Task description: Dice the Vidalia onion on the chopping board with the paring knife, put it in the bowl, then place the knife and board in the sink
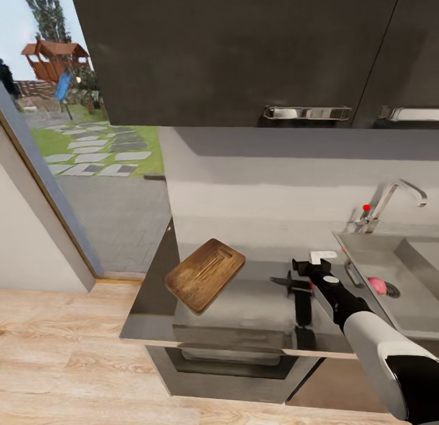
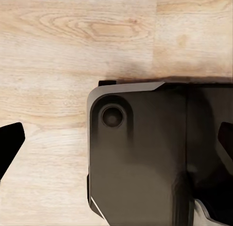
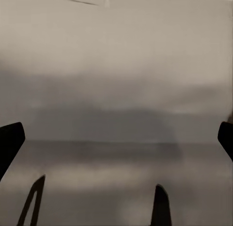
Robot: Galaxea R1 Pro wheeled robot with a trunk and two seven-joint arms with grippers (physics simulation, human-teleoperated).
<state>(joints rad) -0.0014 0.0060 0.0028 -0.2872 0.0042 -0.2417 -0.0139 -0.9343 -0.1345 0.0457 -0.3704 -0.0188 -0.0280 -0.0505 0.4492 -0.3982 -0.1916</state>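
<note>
The Vidalia onion [image 1: 377, 285] sits whole in the sink [image 1: 421, 303] beside the drain, so I judge nothing done yet: dicing, bowl and clean-up remain. The chopping board [image 1: 205, 274] lies bare on the countertop [image 1: 146, 303]. My right pincer [image 1: 311, 267] hovers spread apart over the countertop to the right of the board; the left pincer [image 2: 116, 143], also apart, faces floor. The dark sliver near the right pincer is the knife.

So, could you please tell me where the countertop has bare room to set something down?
The countertop is bare between the chopping board and the right end effector. It is crowded around the paring knife and toward the sink.
</note>
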